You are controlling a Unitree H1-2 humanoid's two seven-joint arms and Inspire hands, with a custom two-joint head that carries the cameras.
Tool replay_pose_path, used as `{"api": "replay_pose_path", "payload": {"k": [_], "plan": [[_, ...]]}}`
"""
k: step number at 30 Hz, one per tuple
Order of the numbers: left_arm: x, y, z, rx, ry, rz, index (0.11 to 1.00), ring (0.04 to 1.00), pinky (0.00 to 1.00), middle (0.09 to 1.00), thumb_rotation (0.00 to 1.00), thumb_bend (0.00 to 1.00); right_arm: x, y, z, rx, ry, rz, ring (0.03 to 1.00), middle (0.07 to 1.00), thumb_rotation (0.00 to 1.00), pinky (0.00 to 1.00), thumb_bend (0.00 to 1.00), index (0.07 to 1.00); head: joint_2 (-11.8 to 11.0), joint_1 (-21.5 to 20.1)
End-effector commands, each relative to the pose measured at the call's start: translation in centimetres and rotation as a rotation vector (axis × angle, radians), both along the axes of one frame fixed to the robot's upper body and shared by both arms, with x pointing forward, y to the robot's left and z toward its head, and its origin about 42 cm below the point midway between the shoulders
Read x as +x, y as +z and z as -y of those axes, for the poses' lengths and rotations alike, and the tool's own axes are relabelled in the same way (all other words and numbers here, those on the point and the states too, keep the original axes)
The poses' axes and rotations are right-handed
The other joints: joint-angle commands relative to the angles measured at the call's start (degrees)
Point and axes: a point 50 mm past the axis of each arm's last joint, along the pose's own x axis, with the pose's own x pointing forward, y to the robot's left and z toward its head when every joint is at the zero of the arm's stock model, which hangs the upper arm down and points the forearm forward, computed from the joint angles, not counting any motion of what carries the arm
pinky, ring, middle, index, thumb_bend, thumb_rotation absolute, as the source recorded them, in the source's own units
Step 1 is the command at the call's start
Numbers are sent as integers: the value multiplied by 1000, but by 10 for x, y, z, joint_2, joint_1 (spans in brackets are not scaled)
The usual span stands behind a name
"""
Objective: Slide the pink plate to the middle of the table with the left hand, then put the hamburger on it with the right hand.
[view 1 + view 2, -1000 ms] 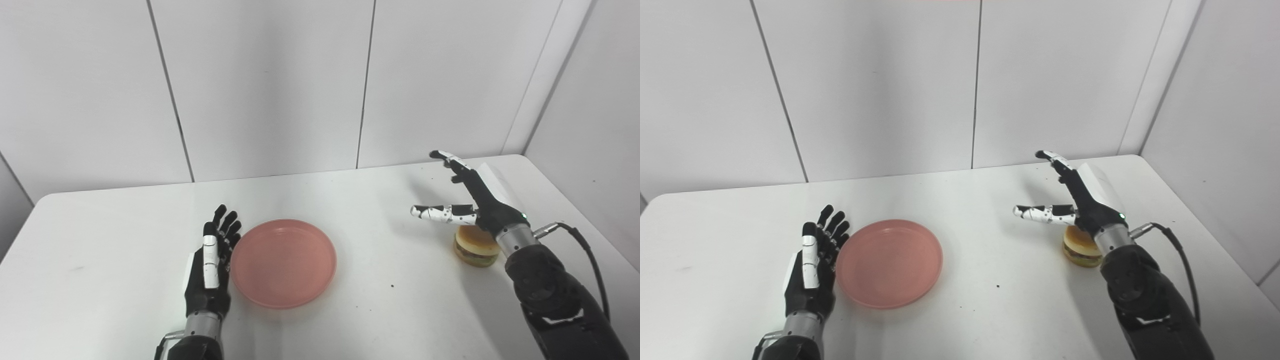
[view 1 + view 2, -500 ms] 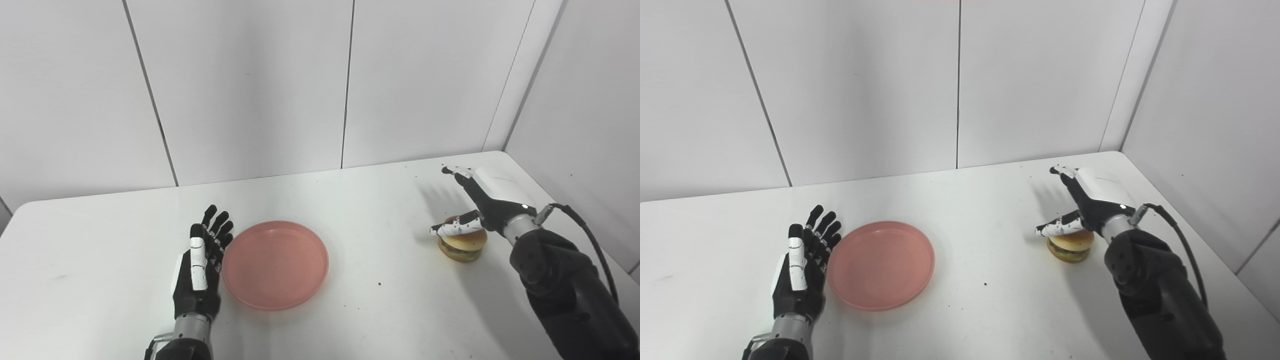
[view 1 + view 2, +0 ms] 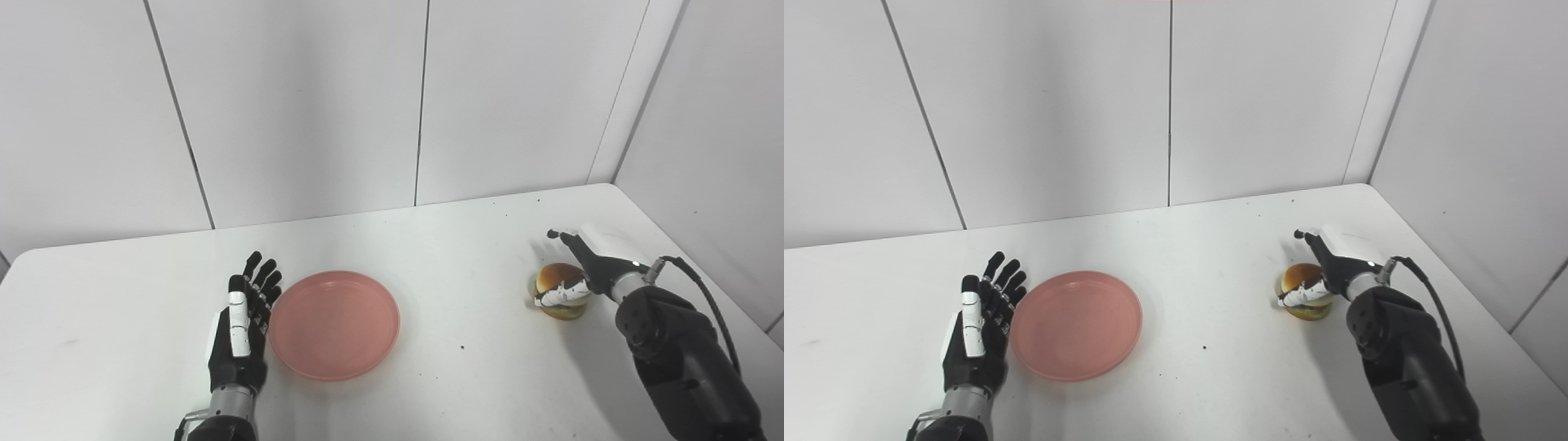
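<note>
A white table (image 3: pixel 429 245) seen from the robot's head, with plain white wall panels behind it. The pink plate (image 3: pixel 334 323) lies flat a little left of the table's middle, and it holds nothing; its shallow inside is bare. The left hand (image 3: pixel 241 327) rests on its edge just beside the plate's left rim, fingers straight and slightly spread, holding nothing; whether it touches the rim cannot be told. Well apart, near the table's right side, the hamburger (image 3: pixel 560 289) sits upright on the table surface, a tan bun over darker layers. The right hand (image 3: pixel 582 269) is partly around it: the white-tipped thumb lies across the front of the hamburger, while the other fingers stretch out above and behind the bun, still open. The grip looks unfinished, as the hand has not yet closed on the hamburger. Judging from this, the sliding of the plate seems done or nearly so, and the step in hand is the grasp of the hamburger. The next move calls for a firm closing around the bun's sides, a lift clear of the table, and a carry leftward to set it down inside the plate's rim. A loose grip could let the round, layered hamburger tip or slip out.
</note>
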Motion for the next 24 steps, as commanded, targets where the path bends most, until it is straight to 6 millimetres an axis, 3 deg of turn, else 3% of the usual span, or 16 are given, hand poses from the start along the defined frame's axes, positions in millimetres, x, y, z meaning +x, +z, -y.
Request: {"api": "replay_pose_path", "payload": {"k": [1,3,8,11,14,15,16,18,21,24], "plan": [[-20,-37,-14,19,17,-95,914,921,947,917,1000,747,9,26,8,-16,-2,51,917,929,319,873,987,874,0,1],[-21,-37,-13,16,17,-94,918,924,949,920,1000,746,13,23,11,-3,5,26,911,934,333,834,994,878,1,2],[-21,-37,-14,14,16,-95,918,925,943,919,1000,750,18,16,17,6,6,1,910,922,305,840,981,866,2,3],[-22,-38,-15,10,12,-97,923,926,941,923,1000,748,19,14,21,19,2,-2,885,901,247,814,923,815,2,3],[-22,-38,-14,9,17,-98,914,923,937,918,1000,747,18,13,21,27,-9,30,652,710,155,595,848,705,2,4],[-22,-38,-14,7,20,-98,913,922,936,917,1000,747,18,13,21,34,-13,45,643,701,149,589,842,697,3,5],[-21,-38,-14,7,22,-97,911,919,933,914,1000,750,17,13,21,46,-18,64,569,639,116,517,813,672,3,5],[-22,-37,-13,8,17,-93,913,919,933,915,1000,755,17,13,21,64,-21,92,396,513,24,348,589,529,3,7],[-22,-36,-14,14,9,-89,924,931,950,926,1000,757,16,13,19,56,-16,132,369,443,2,322,528,520,3,8],[-21,-36,-12,5,23,-93,916,922,938,919,1000,757,16,15,15,46,-32,180,373,437,2,333,524,525,2,9]]}}
